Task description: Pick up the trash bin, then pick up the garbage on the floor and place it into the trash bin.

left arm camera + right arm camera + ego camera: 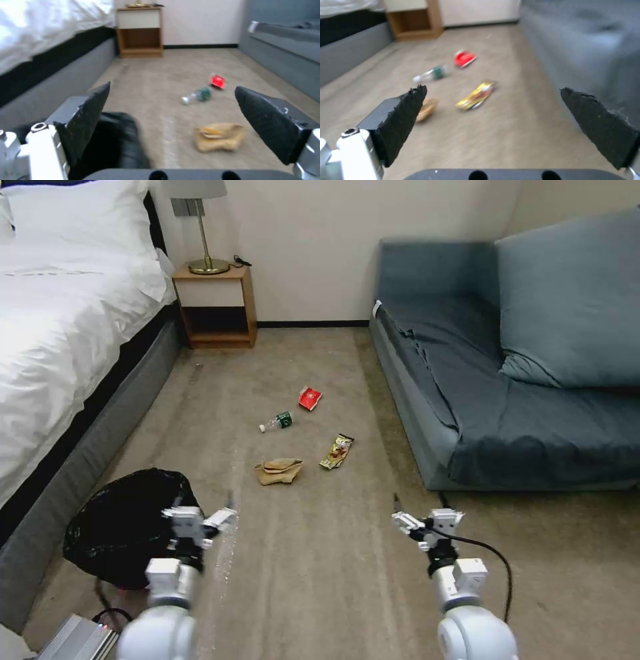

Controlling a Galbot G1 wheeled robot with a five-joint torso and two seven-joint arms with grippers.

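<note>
- The left end effector (220, 517), fingers apart, hangs just beside the black-bagged round trash bin (123, 527); gripping only slippery bag could drop it.
- The right end effector (417, 527), also apart, waits empty.

light: soft, even, indoor | glare: white bed (60, 313) washed out | blur: both wrist views smeared | shadows: faint

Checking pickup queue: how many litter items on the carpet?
4, mid-floor: red-and-white packet farthest, bottle beside it, snack wrapper sofa-side, crumpled paper bag nearest. None visibly hidden.
</note>
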